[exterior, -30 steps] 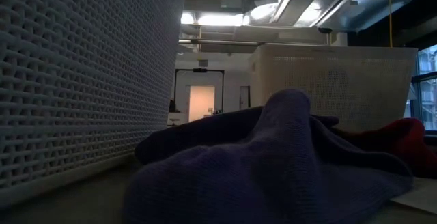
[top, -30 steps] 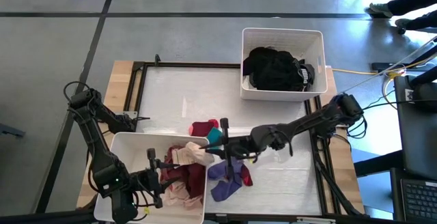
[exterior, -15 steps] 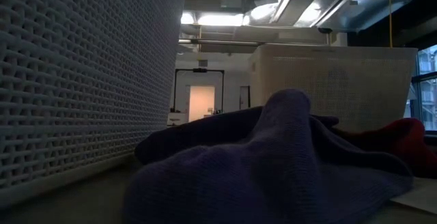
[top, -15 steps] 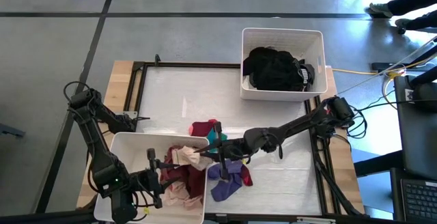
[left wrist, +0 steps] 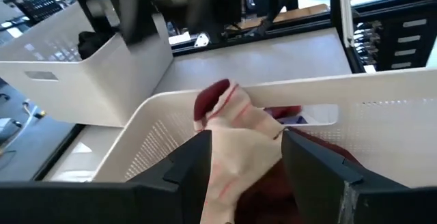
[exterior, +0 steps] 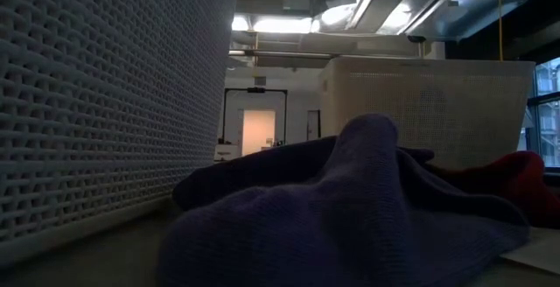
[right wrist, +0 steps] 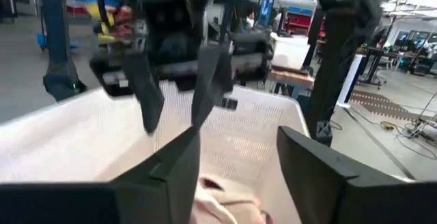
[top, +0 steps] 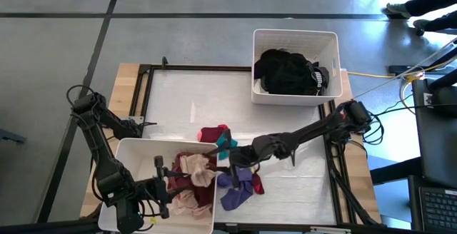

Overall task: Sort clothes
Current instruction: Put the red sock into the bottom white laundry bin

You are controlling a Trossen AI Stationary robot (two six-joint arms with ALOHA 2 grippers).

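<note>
Pulling back from the near bin (top: 128, 152), the right gripper (top: 230, 161) now hangs open and empty at its rim (left gripper (top: 158, 173) waits open above it), the pale garment (top: 194, 170) dropped among maroon clothes (top: 184, 185), purple sock (top: 239, 184) still unsorted.

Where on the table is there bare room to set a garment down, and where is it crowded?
Bare: the table between the near bin and the far bin, and its right side past the purple garment. Crowded: the near bin's right edge, where the right hand, the left hand and the loose clothes meet.
</note>
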